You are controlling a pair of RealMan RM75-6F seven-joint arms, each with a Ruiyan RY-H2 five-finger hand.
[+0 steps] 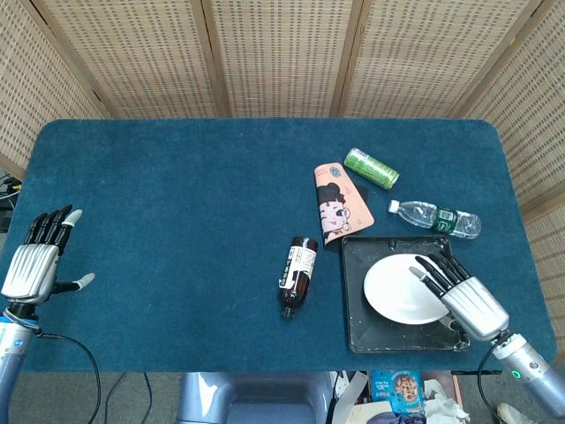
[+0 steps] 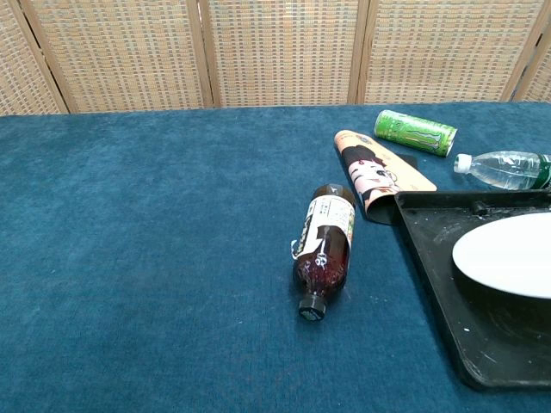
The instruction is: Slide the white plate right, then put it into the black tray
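The white plate (image 1: 402, 290) lies flat inside the black tray (image 1: 357, 331) at the table's front right. In the chest view the plate (image 2: 508, 254) shows at the right edge, resting on the tray floor (image 2: 439, 258). My right hand (image 1: 466, 299) sits over the plate's right rim with its fingers stretched out and apart, gripping nothing. It is out of frame in the chest view. My left hand (image 1: 35, 261) hovers at the table's far left edge, fingers spread and empty.
A brown bottle (image 1: 298, 274) lies left of the tray. A pink printed cup (image 1: 335, 201) touches the tray's back left corner. Behind lie a green can (image 1: 371, 168) and a clear water bottle (image 1: 437, 217).
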